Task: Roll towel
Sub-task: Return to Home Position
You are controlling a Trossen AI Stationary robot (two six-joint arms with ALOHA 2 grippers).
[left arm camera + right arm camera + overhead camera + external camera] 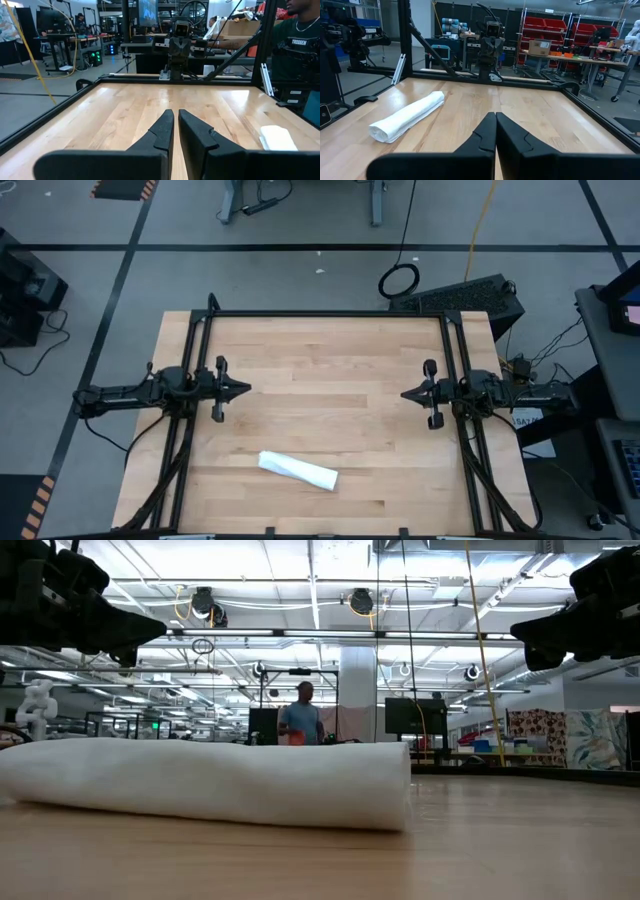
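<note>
Well, the left gripper (176, 114) has its two dark fingers drawn together, with only a thin slit between them, and they pinch nothing. It hangs above the left part of the wooden table (330, 350) and points inward toward the middle. Its arm stretches level from the left side of the black frame (330, 313) that runs round the tabletop.

The right gripper (495, 116) mirrors it. Its fingers are pressed together and empty, and it is held over the right part of the table, aimed back at the left one. Its arm reaches in level from the right side. The two grippers face each other across a wide stretch of wood and are well apart.

Neither gripper touches the towel (298, 471). It lies on the table near the edge at the bottom of the high view, a little left of centre. It is nearer the left gripper than the right, and apart from both arms.

The towel is rolled into a plain white cylinder lying flat on the wood and set at a slant. Its left end is slightly farther from that edge than its right end. In the right wrist view the roll shows soft creases and a layered end. In the low view it fills the foreground, thick and even, with one blunt end showing.

Beyond the table a person (300, 718) stands in the room. Another person (295, 45) in a dark shirt stands just outside the frame.
</note>
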